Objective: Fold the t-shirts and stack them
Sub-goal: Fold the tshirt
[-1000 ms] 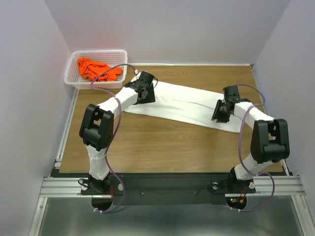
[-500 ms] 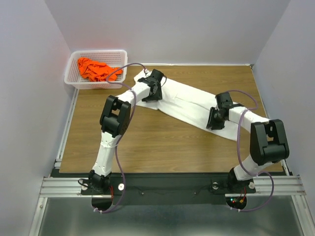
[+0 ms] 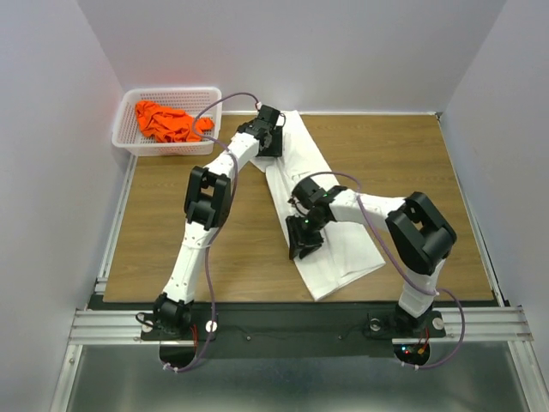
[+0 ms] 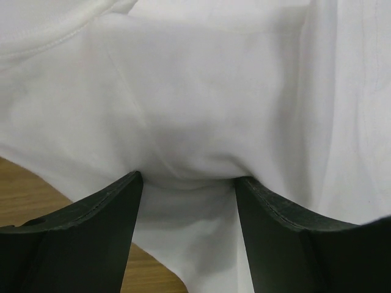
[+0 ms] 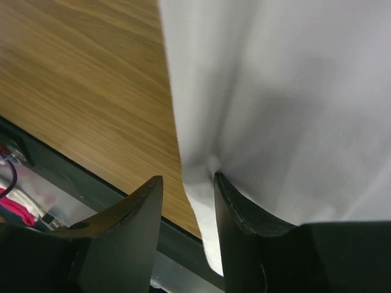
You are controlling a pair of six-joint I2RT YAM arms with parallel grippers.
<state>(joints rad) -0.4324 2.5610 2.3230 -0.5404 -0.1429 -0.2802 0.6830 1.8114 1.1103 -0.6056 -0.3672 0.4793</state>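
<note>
The white t-shirt (image 3: pixel 292 167) lies as a long folded strip on the table, running from the back centre toward the front edge. My left gripper (image 3: pixel 273 142) is at its far end. In the left wrist view its jaws (image 4: pixel 186 177) stand wide, and bunched white t-shirt cloth (image 4: pixel 201 91) fills the span between them. My right gripper (image 3: pixel 304 247) is at the strip's left edge near the front. In the right wrist view its jaws (image 5: pixel 186 178) are parted; the white t-shirt's edge (image 5: pixel 275 91) rests against one finger with a gap to the other. The orange t-shirt (image 3: pixel 167 122) lies crumpled in the basket.
A white mesh basket (image 3: pixel 124 129) stands at the back left corner, on the wooden table (image 3: pixel 386 146). The black front rail (image 5: pixel 61 165) runs close below the right gripper. Grey walls close in the left, right and back sides.
Both arms swung the white shirt from lying across the table to running front to back. The left gripper moved toward the back, the right toward the front left, where its jaws have parted.
</note>
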